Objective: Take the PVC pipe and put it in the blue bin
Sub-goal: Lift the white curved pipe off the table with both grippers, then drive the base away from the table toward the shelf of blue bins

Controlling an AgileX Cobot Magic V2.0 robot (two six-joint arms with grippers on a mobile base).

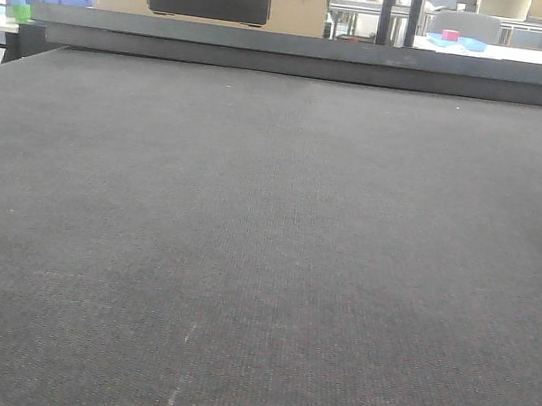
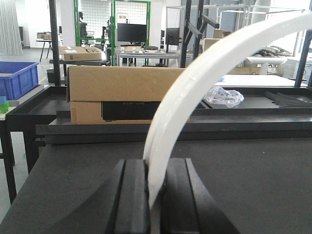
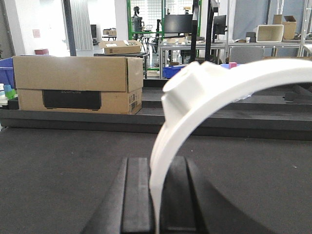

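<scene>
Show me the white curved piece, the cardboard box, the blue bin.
PVC pipe (image 2: 192, 83): left wrist view, mid-arc.
cardboard box (image 2: 122, 85): left wrist view, front face.
blue bin (image 2: 22, 80): left wrist view, side wall.

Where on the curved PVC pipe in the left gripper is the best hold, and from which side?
Near its end, closing across the thin flat faces, as the left gripper has it now. The PVC pipe is slim there, and its arc sweeps up and to the right, clear of the gripper.

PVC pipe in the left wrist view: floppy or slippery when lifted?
Probably stiff: the PVC pipe holds its arc unsupported above the left tool. Likely light, being slim. Its smooth surface might pivot in that narrow grip.
</scene>
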